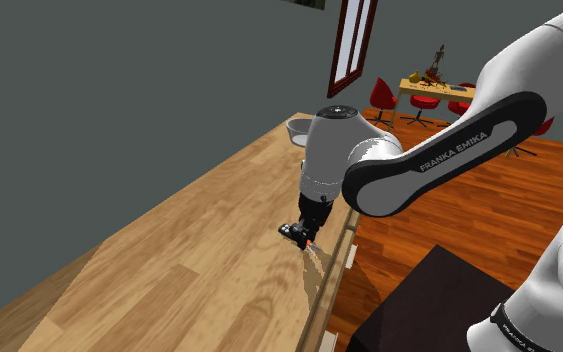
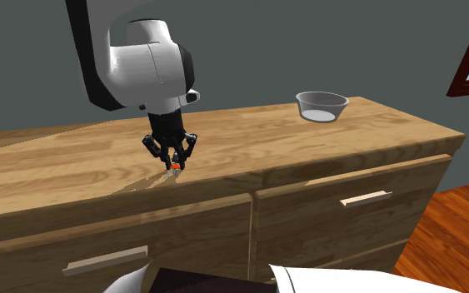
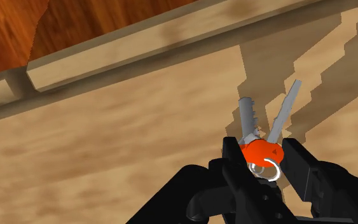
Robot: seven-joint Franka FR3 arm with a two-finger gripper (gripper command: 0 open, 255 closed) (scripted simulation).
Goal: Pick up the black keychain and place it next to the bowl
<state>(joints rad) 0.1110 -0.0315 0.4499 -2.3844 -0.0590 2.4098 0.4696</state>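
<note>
Position of the gripper (image 1: pixel 305 236) is recorded low over the wooden counter (image 1: pixel 169 270), close to its front edge, with the white arm (image 1: pixel 439 150) bent down onto it. In the wrist view the two black fingers (image 3: pixel 232 153) are seen closed against either side of an orange fob with a silver ring, so the jaws are pinching the keychain (image 3: pixel 261 151). The fob is drawn orange, not black. Two grey keys (image 3: pixel 248 118) are fanned out from the fob, away from the gripper (image 3: pixel 264 155), over the counter top. Whether the keys are touching the wood cannot be told.

In the second exterior view the gripper (image 2: pixel 175 163) is observed pointing down at the counter (image 2: pixel 57 166), and a speck of orange, the keychain (image 2: pixel 175 168), is visible between the fingertips. In the shoulder view the same colour of the keychain (image 1: pixel 312 243) is noted at the fingertips.

The bowl (image 2: pixel 321 105), pale and translucent, is located well apart from the gripper at about 2 o'clock in the second exterior view. In the shoulder view the bowl (image 1: pixel 297 127) is found at 12 o'clock from the gripper, at the counter's far end. Drawer fronts with a pale handle (image 2: pixel 366 197) are noted below the counter.
</note>
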